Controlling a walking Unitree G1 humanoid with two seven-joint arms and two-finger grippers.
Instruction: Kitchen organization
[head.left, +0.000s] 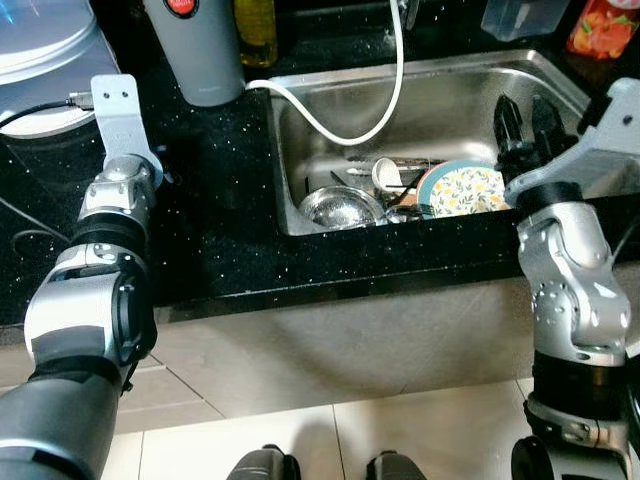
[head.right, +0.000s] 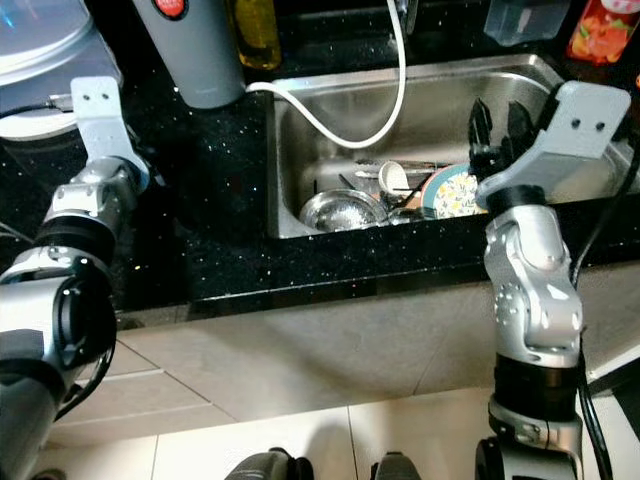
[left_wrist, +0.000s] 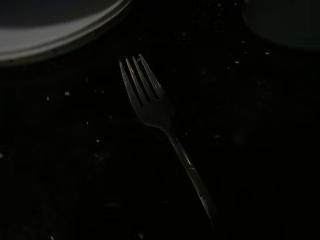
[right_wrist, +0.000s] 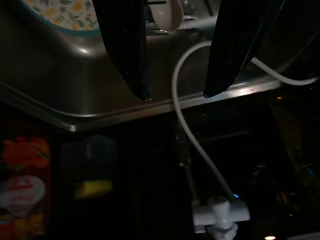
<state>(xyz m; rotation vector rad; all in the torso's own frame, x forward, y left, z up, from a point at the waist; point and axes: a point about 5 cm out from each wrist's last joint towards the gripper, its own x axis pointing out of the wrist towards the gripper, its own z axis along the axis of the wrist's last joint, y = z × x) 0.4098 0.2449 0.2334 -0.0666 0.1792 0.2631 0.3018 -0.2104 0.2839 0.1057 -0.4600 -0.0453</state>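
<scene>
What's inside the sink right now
In the sink lie a metal bowl, a floral plate, a white cup and a hose. Whatever lies beneath them is covered.

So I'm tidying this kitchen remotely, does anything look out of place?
A fork lies loose on the black countertop near the left hand, apart from the other dishes. Those, a patterned plate, a metal bowl and a cup, are piled in the sink, with a white hose drooping in.
</scene>
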